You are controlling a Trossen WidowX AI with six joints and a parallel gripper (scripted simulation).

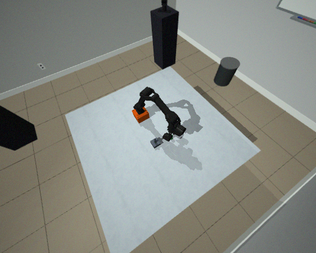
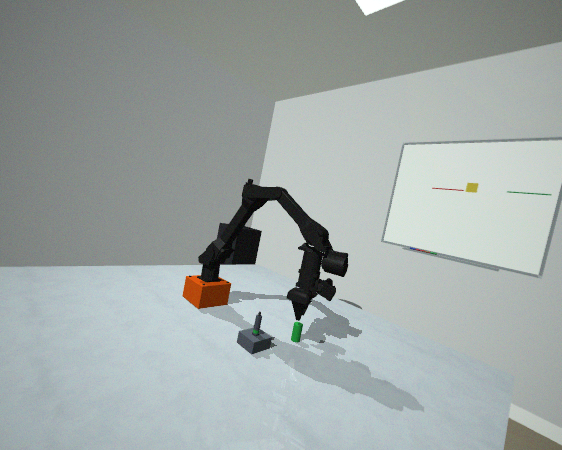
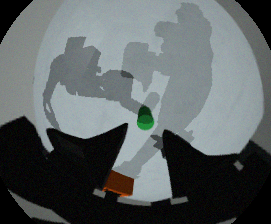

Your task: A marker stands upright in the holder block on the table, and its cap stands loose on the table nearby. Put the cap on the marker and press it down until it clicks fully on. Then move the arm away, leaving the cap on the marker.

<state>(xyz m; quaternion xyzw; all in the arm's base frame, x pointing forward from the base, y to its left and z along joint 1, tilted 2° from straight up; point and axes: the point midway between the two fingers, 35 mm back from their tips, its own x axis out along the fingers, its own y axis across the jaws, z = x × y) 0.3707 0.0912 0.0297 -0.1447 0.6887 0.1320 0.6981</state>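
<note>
The green cap [image 2: 296,332] stands upright on the white table [image 2: 106,360], well in from every edge and toward the side nearest the whiteboard wall, its long axis vertical. The gripper [image 2: 298,314] hangs straight above it, tips pointing down, just clear of the cap's top. Its jaws are parted about halfway and hold nothing; in the wrist view the cap [image 3: 144,117] sits on the line between the two fingers, a little ahead of them. The coming move looks like a plain vertical descent. Just beside the cap, toward the arm's orange base [image 2: 206,291], the marker [image 2: 257,322] rises from its grey holder block [image 2: 254,341], near enough that a sideways drift could strike it; the other sides look open
</note>
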